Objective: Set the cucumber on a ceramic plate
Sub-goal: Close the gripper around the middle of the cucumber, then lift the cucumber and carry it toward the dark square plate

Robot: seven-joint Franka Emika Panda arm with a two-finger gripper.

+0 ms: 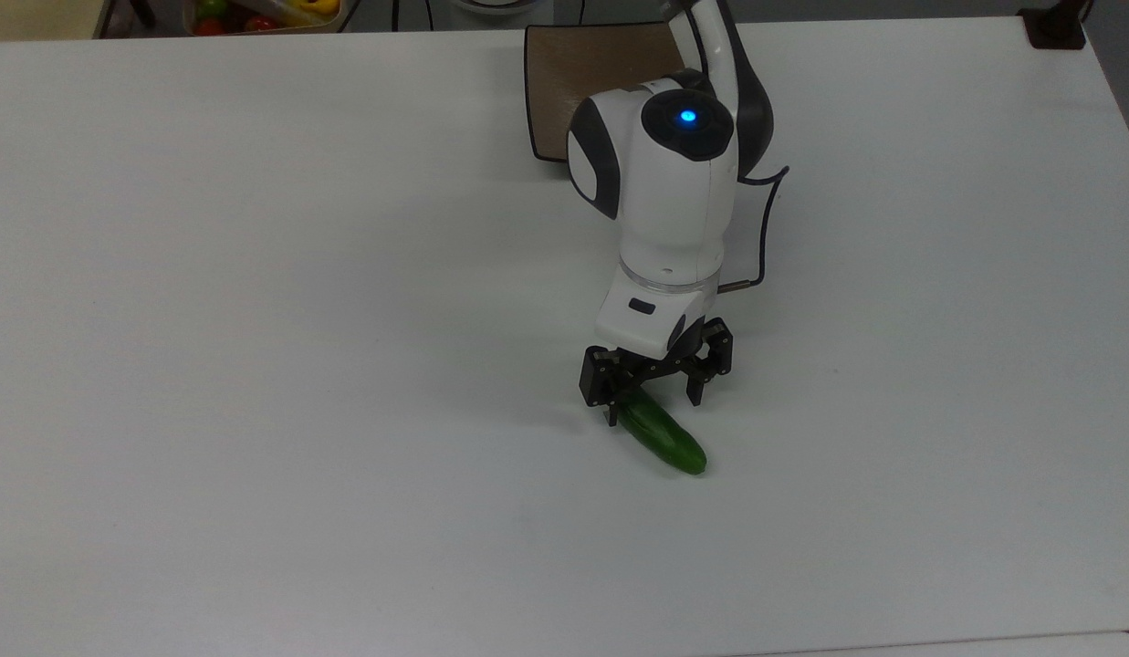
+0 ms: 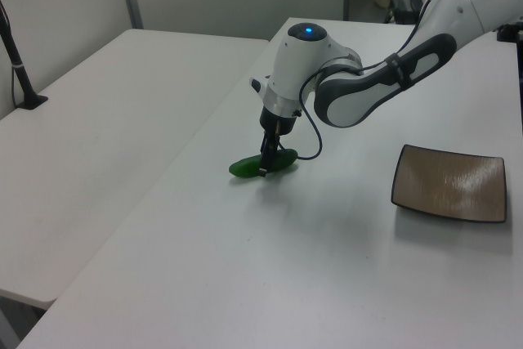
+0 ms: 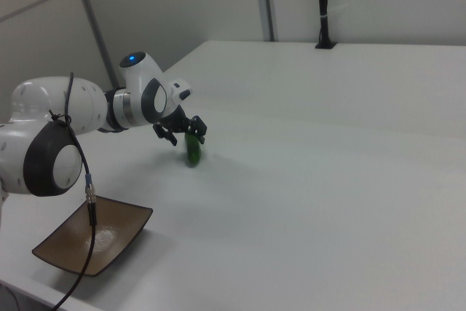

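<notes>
Low over table, arm bent fwd, pincer [image 1: 653, 403] open, fingers straddling cucumber [image 1: 664, 438], nothing gripped.

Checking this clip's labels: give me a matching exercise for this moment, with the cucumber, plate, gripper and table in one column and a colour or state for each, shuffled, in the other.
Things:
1. cucumber
2. ceramic plate
3. gripper
4. table

Descriptions:
A. brown, square, nothing on it
B. open, fingers down on either side of one end of a green thing
C. white, carries everything else
D. dark green, lying flat on the white surface

Pairs: 1-D, 2-A, 3-B, 4-C
</notes>
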